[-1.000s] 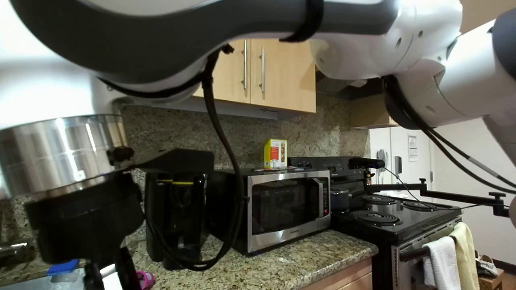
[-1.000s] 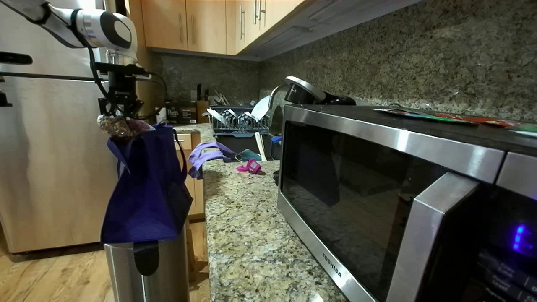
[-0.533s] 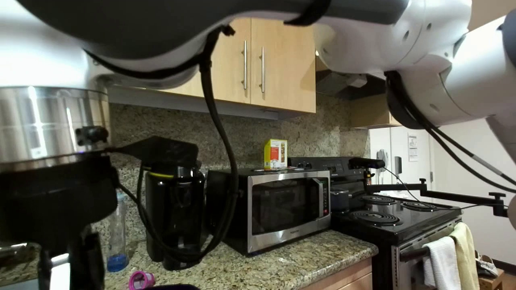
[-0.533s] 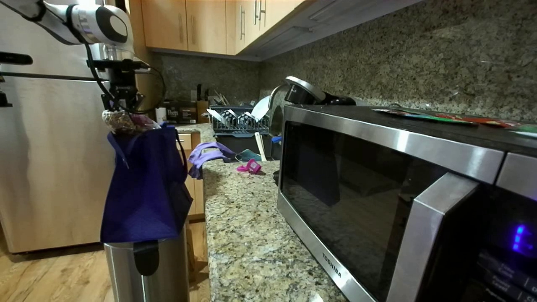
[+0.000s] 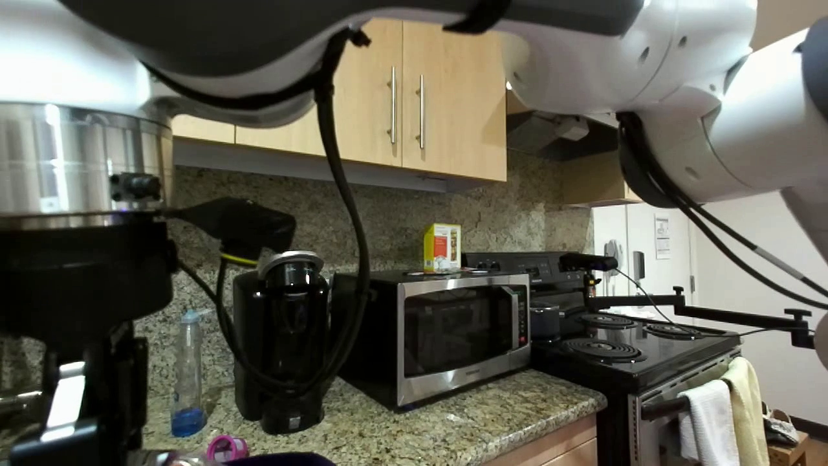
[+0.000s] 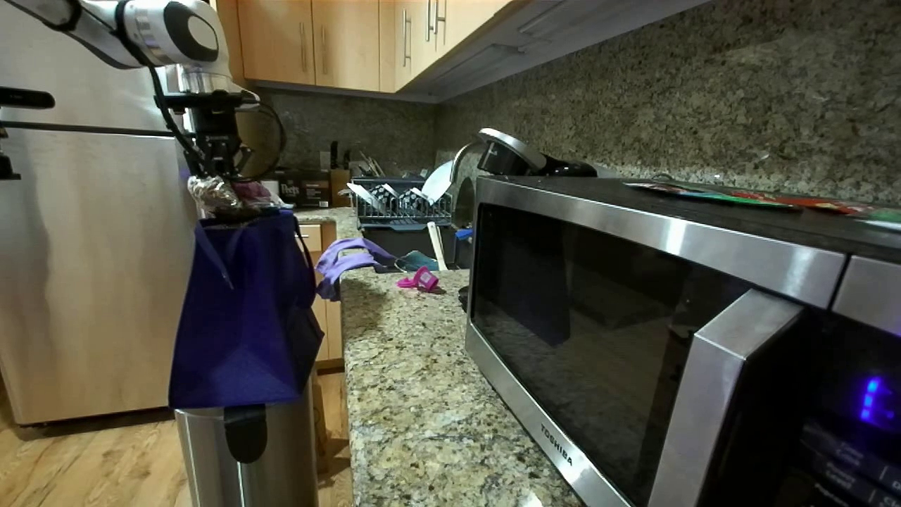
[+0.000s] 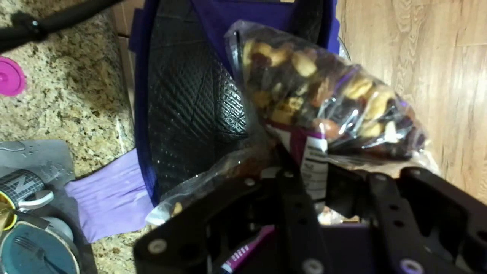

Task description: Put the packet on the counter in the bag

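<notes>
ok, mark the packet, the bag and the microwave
The packet (image 7: 325,93): wrist view, on its clear plastic.
The bag (image 6: 243,317): in an exterior view, on its blue-purple side.
The microwave (image 5: 449,333): in an exterior view, on the dark door glass.

The claw (image 7: 312,171) hides part of the packet (image 7: 323,91); the wrist view crops the bag (image 7: 142,99).

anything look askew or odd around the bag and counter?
The bag is perched on a metal bin, an odd, possibly unstable base. A purple cloth hangs partly off the counter.
</notes>
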`<act>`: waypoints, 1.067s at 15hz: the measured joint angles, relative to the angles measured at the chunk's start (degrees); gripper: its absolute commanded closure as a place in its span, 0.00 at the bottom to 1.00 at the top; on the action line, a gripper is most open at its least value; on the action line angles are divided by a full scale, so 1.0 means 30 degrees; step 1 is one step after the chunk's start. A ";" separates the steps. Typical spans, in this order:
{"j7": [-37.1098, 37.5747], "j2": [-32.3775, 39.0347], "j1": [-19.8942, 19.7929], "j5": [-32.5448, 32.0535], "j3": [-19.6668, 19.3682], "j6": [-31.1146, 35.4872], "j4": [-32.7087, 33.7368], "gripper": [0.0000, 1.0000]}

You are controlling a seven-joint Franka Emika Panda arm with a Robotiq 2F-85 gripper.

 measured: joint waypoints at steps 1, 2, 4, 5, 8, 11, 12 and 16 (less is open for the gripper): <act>-0.0306 0.0123 -0.0188 0.0057 -0.0025 0.0000 0.0051 0.93; -0.0682 0.0354 -0.0396 0.0071 -0.0037 0.0000 0.0176 0.93; -0.1416 0.1014 -0.0823 0.0103 -0.0052 0.0009 0.0501 0.93; -0.1684 0.1416 -0.0992 0.0103 -0.0060 0.0009 0.0742 0.93; -0.2204 0.2541 -0.1338 0.0222 -0.0062 -0.0036 0.1663 0.93; -0.2246 0.3174 -0.1562 0.0360 -0.0064 -0.0241 0.2371 0.93; -0.2249 0.3241 -0.1642 0.0524 -0.0056 -0.0396 0.2503 0.93; -0.3040 0.3153 -0.1792 0.1670 0.0374 -0.1725 0.2896 0.93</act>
